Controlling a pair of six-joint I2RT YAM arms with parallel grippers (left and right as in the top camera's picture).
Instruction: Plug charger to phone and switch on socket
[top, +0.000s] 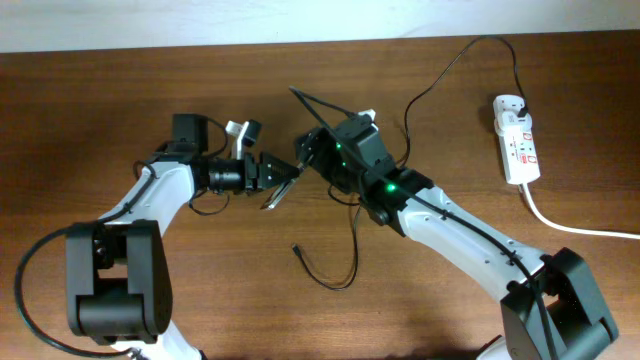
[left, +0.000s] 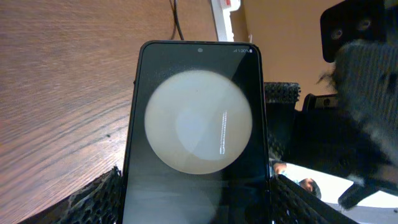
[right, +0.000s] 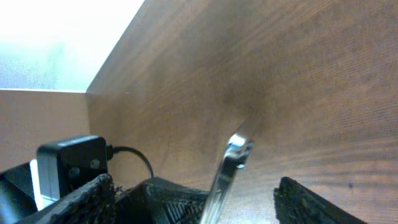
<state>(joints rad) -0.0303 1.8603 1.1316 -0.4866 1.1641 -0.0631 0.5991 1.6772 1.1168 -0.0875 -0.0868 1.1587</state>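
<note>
Phone (left: 196, 124) in left gripper (top: 283, 181) — charger tip (top: 297, 248) in front, socket (top: 517, 141) far right.

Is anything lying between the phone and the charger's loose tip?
Nothing visible does. The phone is held in the left gripper, and the charger's tip lies on bare table a little nearer the robot in the overhead view.
</note>
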